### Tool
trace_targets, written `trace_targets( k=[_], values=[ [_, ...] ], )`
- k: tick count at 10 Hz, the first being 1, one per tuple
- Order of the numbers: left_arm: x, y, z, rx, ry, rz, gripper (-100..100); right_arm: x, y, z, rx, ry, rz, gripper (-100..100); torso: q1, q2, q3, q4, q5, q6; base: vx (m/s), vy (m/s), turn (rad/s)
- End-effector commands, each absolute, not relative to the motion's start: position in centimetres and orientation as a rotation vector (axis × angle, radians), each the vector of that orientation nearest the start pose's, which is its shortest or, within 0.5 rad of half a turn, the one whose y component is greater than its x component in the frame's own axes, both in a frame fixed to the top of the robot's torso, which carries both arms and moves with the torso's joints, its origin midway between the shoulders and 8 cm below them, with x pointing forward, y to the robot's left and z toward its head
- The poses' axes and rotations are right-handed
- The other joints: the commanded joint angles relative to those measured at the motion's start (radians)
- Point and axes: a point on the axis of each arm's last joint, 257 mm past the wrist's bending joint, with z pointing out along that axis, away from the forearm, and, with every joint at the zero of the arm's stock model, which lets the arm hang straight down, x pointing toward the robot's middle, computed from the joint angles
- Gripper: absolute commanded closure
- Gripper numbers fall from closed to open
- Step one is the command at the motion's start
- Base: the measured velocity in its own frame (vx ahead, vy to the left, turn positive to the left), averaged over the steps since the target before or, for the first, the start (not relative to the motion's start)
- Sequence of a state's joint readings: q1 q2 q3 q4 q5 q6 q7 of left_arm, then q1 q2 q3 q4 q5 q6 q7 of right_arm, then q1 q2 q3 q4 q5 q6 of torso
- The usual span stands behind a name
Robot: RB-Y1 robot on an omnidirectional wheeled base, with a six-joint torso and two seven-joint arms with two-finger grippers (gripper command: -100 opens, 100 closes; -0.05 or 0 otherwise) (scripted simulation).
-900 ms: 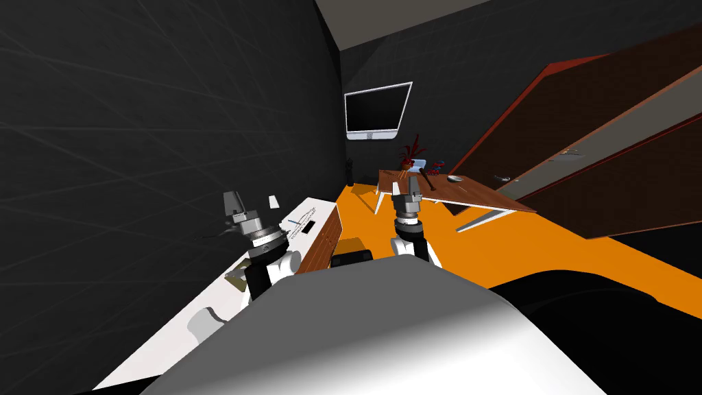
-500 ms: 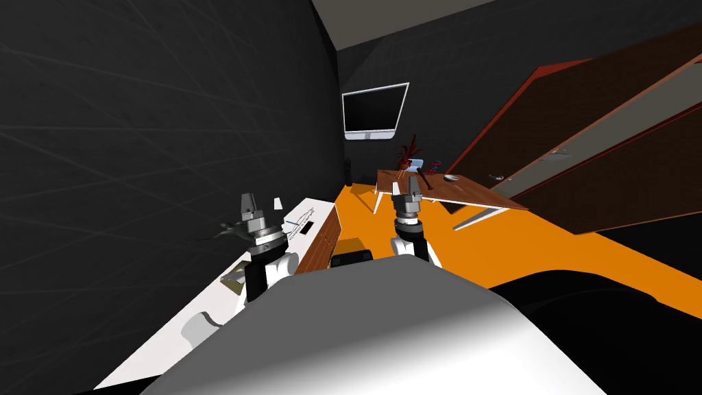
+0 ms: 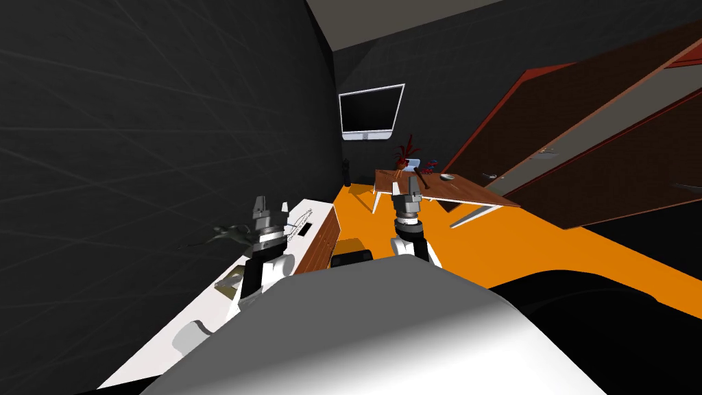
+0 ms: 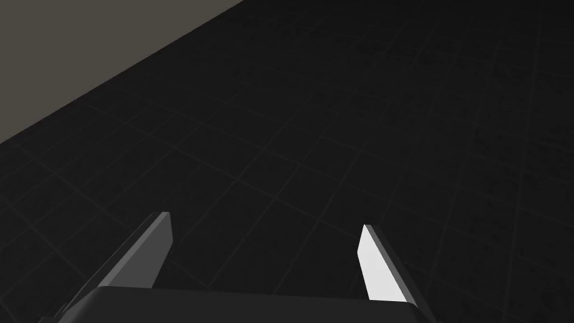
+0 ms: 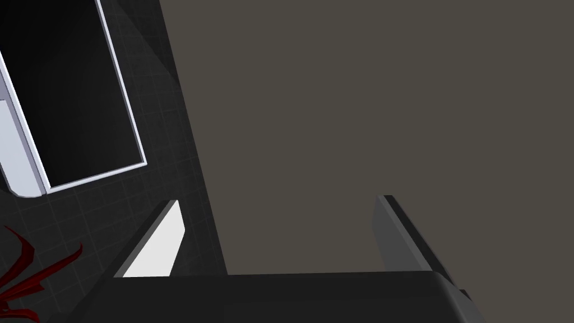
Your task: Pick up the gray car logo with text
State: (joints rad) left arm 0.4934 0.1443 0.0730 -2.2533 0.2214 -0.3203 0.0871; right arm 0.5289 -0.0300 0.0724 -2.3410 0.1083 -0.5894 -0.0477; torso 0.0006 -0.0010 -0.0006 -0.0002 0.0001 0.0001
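Note:
The grey car logo with text (image 3: 299, 222) lies flat on a long white top (image 3: 171, 322) at my left, drawn as a thin outline beside a small dark rectangle (image 3: 306, 229). My left gripper (image 3: 260, 206) hovers above that top, just short of the logo and to its left, pointing up at the dark wall. In the left wrist view the left gripper (image 4: 264, 221) is open, with nothing between its fingers. My right gripper (image 3: 413, 180) is raised in front of my chest over the orange floor. Its wrist view shows the right gripper (image 5: 278, 200) open as well.
On the white top also lie a grey winged shape (image 3: 230, 233), a flat card (image 3: 230, 281) and a grey cylinder (image 3: 188, 334). Brown drawer fronts (image 3: 322, 240) face the floor. Ahead stands a wooden table (image 3: 473, 195); tall brown doors (image 3: 603, 158) lean at right.
My left hand has moved right along the white top, closer to the logo, and turned. The whole head view has shifted a little left. The right arm has held still.

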Motion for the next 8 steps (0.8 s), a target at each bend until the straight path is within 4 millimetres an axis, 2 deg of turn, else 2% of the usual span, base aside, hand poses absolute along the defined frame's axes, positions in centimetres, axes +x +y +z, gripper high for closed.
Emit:
trace_targets(
  k=[1,4,5,6,7,8],
  values=[
    [38.0,32.8,-3.9,-0.967,0.748,-1.421,-100,31.8,-23.6,5.5,0.494,0.606,1.375,0,0.000,0.000,0.000,0.000,0.000,0.000,0.021,0.008,-0.080],
    [39.0,33.4,-6.1,-1.049,0.796,-1.422,-100,31.8,-23.6,5.5,0.494,0.606,1.375,0,0.001,0.000,0.000,0.000,0.000,0.000,0.015,0.010,-0.028],
    [39.5,34.1,-7.7,-1.112,0.826,-1.429,-100,31.8,-23.6,5.5,0.494,0.606,1.375,0,0.000,0.000,0.000,0.000,0.000,0.000,0.017,0.007,-0.048],
    [39.6,34.1,-7.9,-1.121,0.832,-1.426,-100,31.8,-23.6,5.5,0.494,0.606,1.375,0,0.000,0.000,0.000,0.000,0.000,0.000,0.015,0.009,-0.024],
    [40.1,34.9,-9.6,-1.186,0.857,-1.431,-100,31.8,-23.6,5.5,0.494,0.606,1.375,0,0.000,0.000,0.000,0.000,0.000,0.000,0.019,0.007,-0.047],
    [40.2,34.9,-9.9,-1.198,0.866,-1.425,-100,31.8,-23.6,5.5,0.494,0.606,1.375,0,0.000,0.000,0.000,0.000,0.000,0.000,0.017,0.007,-0.021]
  ],
)
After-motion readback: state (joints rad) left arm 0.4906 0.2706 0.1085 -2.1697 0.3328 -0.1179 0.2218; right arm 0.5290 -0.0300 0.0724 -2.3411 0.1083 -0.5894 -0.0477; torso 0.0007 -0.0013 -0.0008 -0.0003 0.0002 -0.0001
